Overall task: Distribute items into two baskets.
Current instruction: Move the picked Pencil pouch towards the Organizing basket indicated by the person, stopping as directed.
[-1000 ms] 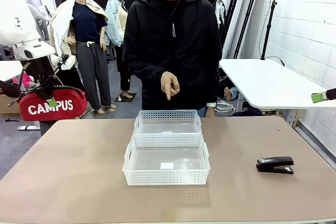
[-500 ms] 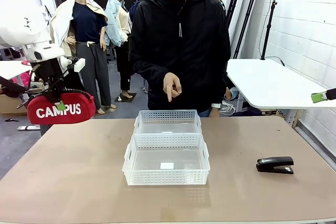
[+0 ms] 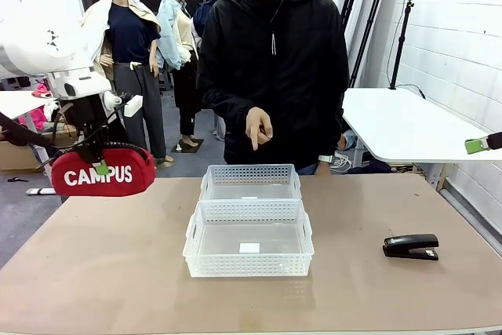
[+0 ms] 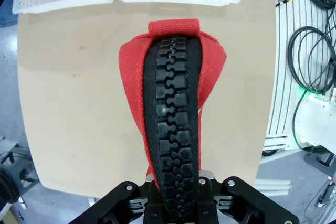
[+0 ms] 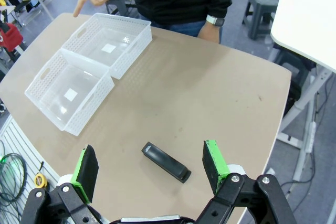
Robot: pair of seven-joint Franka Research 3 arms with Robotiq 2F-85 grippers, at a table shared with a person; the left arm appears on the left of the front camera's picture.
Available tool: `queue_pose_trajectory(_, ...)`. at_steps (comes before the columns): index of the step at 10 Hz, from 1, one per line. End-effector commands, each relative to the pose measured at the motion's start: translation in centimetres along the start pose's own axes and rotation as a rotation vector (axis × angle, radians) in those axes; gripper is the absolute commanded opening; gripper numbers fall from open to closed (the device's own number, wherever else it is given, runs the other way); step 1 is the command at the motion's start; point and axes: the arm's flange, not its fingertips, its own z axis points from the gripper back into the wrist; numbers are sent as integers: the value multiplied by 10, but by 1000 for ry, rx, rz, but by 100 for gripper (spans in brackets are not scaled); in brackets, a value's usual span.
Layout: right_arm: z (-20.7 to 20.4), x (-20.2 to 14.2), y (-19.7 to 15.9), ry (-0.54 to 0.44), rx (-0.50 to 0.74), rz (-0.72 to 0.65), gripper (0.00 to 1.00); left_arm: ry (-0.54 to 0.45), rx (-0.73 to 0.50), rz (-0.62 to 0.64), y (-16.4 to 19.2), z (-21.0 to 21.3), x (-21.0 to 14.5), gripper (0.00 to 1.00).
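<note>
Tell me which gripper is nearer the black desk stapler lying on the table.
Right. The right gripper hovers open to the right of the black desk stapler; the left gripper is far to its left, shut on the red soft CAMPUS pouch.

Near basket point(image 3: 249, 238) and far basket point(image 3: 250, 183) touch end to end in the middle of the counter point(image 3: 102, 264), tops open. Person's hand point(image 3: 257, 127) hangs above the far one, finger down, blocking a straight drop there. Air over the near one is free. Pouch point(image 3: 103, 172) hangs above the left side, bare counter beneath. Stapler point(image 3: 411, 246) lies near the right edge, open surface all round.
</note>
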Motion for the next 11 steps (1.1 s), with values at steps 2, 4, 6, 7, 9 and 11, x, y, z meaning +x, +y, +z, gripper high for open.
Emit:
queue_pose_trajectory(2,-3,-1,-2,-26,19,3,100,29,46,-45,-23,-11,20,0)
queue_pose_trajectory(4,-3,-1,-2,-26,19,3,100,27,41,-69,-23,-17,29,0)
queue_pose_trajectory(6,-3,-1,-2,-26,19,3,100,8,18,-133,-25,-25,44,0)
queue_pose_trajectory(7,-3,-1,-2,-26,19,3,100,3,12,-156,-27,-30,53,0)
queue_pose_trajectory(9,-3,-1,-2,-26,19,3,100,-34,8,-174,-28,-32,67,0)
queue_pose_trajectory(11,-3,-1,-2,-26,19,3,100,-62,-18,-202,-21,-28,89,0)
